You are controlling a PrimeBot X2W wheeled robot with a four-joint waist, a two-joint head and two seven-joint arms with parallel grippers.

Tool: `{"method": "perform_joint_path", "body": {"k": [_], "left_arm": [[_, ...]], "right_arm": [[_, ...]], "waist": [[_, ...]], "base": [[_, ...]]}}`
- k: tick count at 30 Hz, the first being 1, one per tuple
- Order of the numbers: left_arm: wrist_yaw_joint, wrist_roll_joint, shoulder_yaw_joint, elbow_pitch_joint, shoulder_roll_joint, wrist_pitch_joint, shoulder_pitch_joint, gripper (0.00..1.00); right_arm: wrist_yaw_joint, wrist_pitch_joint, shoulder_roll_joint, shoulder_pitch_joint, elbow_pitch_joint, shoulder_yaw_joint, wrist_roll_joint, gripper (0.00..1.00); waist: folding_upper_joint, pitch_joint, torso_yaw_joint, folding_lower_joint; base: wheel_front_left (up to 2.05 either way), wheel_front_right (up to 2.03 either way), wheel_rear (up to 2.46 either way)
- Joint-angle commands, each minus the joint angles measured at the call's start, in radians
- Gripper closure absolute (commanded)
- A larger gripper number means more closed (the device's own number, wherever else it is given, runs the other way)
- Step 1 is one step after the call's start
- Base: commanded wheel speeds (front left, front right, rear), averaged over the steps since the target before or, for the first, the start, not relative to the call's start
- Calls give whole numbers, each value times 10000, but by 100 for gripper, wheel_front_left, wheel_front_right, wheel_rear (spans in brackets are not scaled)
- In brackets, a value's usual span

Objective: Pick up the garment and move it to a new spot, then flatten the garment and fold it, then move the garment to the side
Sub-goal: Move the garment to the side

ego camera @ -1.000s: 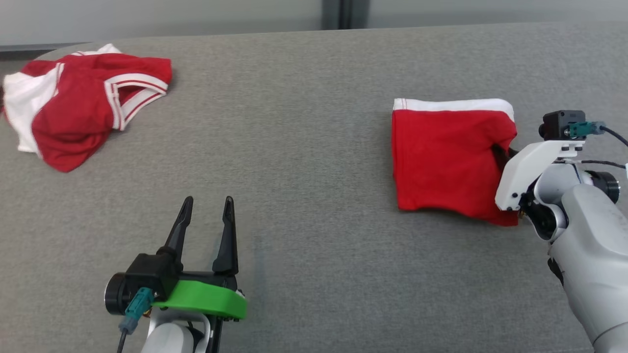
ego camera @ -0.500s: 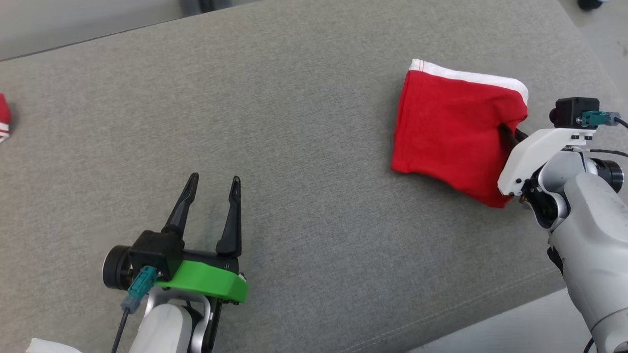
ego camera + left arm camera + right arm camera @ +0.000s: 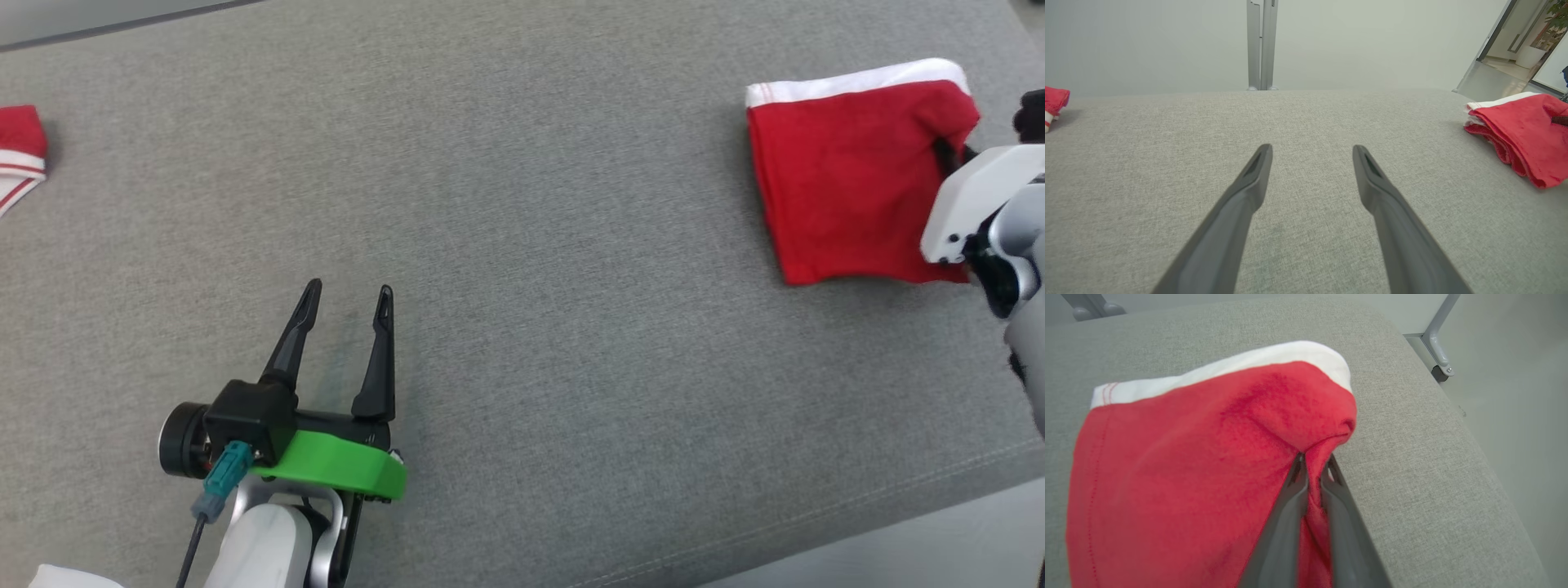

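Folded red garment far right on grey surface, close to its right edge. Right gripper pinched on a bunched fold at garment's right side; left gripper spread, empty, near left. Risks: single-point drag loosening the fold; overshoot past the edge.

left gripper: two long black pointy fingers | green plate at their base | black box, blue-green plug, thin black cable | right gripper: dark grey fingers, white cover
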Motion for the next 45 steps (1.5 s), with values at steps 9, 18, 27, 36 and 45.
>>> {"method": "perform_joint_path", "body": {"k": [9, 18, 27, 36, 45], "left_arm": [[139, -48, 40, -395, 210, 73, 46, 0], [194, -30, -23, -602, 307, 133, -27, 0], [236, -35, -103, -579, 348, 156, -157, 0], [282, -110, -187, -464, 319, 115, -203, 0], [274, -324, -86, -66, 239, -85, -322, 0]], "right_arm": [[-18, -74, -1380, -1263, 1054, -355, -1108, 100], [-18, -314, -1694, -2024, 1854, -961, -1840, 100], [-18, -1632, -1848, -2268, 2292, -1857, -3056, 0], [-18, -2263, -1316, -2442, 2418, -2304, -3775, 0], [-18, -2848, -394, -2354, 2163, -1827, -3914, 0]], "waist": [[-1, 410, 1195, 0], [-1, 637, 1347, 0], [-1, 654, 1351, 0], [-1, 475, 1274, 0], [-1, -85, 1413, 0]], "base": [[0, 0, 0], [0, 0, 0], [0, 0, 0], [0, 0, 0], [0, 0, 0]]}}
